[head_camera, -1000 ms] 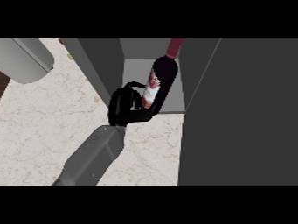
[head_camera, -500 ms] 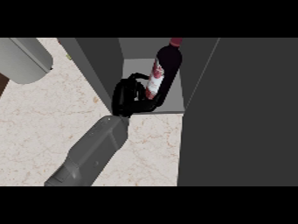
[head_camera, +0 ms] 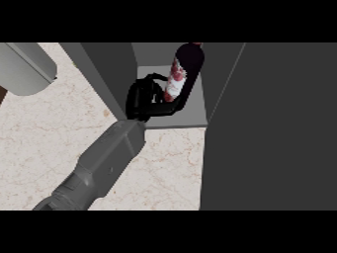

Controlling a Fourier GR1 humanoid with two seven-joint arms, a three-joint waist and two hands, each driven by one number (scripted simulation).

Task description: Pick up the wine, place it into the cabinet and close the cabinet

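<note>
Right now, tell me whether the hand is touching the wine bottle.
Touching. The head view shows the left hand with its fingers curled round the lower body of the wine bottle inside the cabinet.

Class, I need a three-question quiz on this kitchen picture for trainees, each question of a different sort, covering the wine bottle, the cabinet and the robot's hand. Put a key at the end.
1. True or false: the wine bottle lies flat on the marble counter.
2. Which holds the bottle? A) nothing B) a black hand curled round it C) a shelf clip
3. Fill in: the cabinet is ____, its dark door swung out at the right.

Key: 1 false, it stands inside the cabinet, leaning a little; 2 B; 3 open.
</note>
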